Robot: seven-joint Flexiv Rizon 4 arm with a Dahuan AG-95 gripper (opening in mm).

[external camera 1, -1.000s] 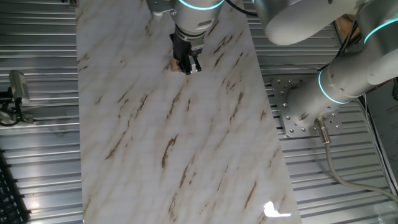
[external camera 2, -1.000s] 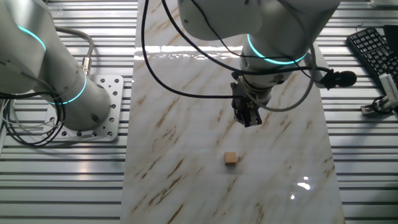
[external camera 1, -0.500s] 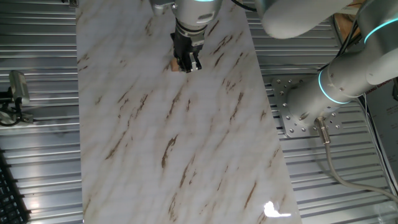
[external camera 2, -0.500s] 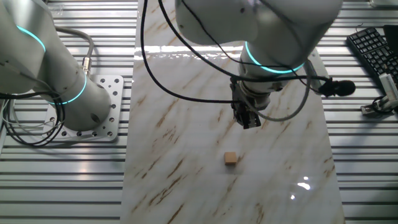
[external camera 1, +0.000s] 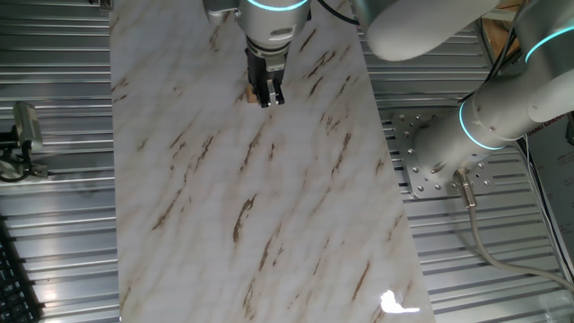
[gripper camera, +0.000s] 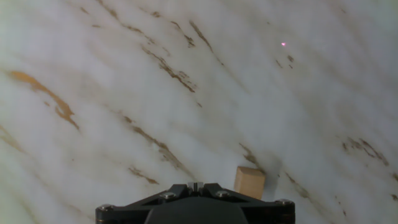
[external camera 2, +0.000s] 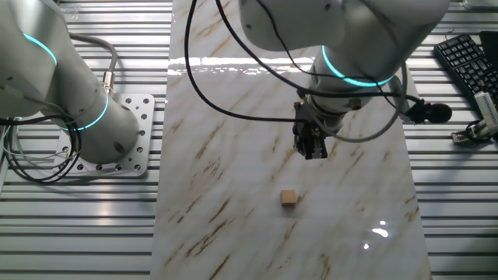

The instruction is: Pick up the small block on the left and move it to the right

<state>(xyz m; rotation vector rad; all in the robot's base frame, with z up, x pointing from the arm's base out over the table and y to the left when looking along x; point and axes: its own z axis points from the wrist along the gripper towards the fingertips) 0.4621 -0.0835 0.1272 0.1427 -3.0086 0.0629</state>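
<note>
The small block (external camera 2: 289, 197) is a tiny light-brown cube resting on the marble-patterned board (external camera 2: 233, 179). In the hand view it (gripper camera: 250, 182) lies at the bottom edge, just right of the fingers. In one fixed view only a sliver of it (external camera 1: 247, 93) shows, left of the fingers. My gripper (external camera 2: 313, 152) hovers above the board, apart from the block, with its jaws together and nothing between them. It also shows in one fixed view (external camera 1: 267, 99) and in the hand view (gripper camera: 196, 185).
Ribbed metal table (external camera 1: 54, 224) surrounds the board. The arm's base plate (external camera 2: 128, 136) stands beside it. A keyboard (external camera 2: 467, 58) lies at the table's edge. A bright glare spot (external camera 2: 380, 230) sits on the board away from the block.
The gripper has turned slightly above the board. The block has not moved.
</note>
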